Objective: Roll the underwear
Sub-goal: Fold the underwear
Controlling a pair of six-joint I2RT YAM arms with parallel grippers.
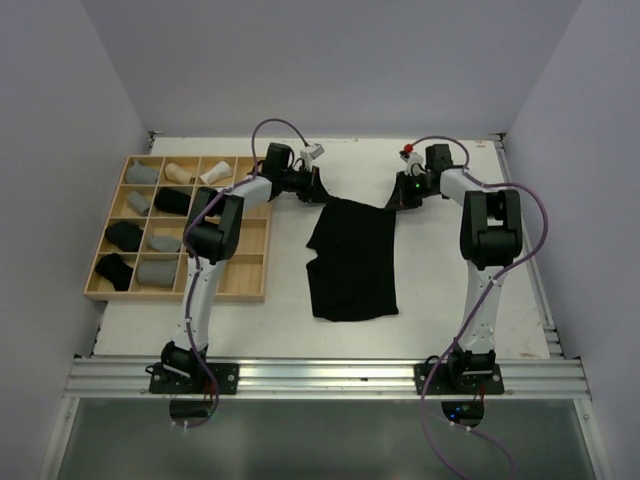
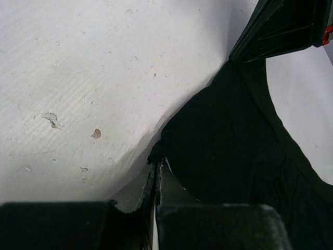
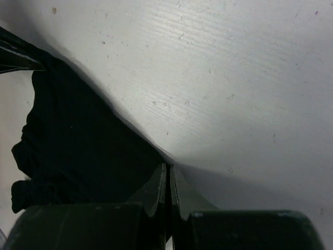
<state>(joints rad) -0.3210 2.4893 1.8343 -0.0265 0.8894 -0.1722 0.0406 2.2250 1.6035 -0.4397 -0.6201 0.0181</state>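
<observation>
Left jaws and right jaws are both pinching shut on the far corners of the black underwear (image 1: 352, 260), which is lying spread around the middle of the surface (image 1: 440, 290), stretching toward its far edge.

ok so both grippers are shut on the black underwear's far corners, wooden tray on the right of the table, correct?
No: the top view shows the wooden tray on the left of the table. The left gripper and right gripper are shut on the far corners of the black underwear.
</observation>
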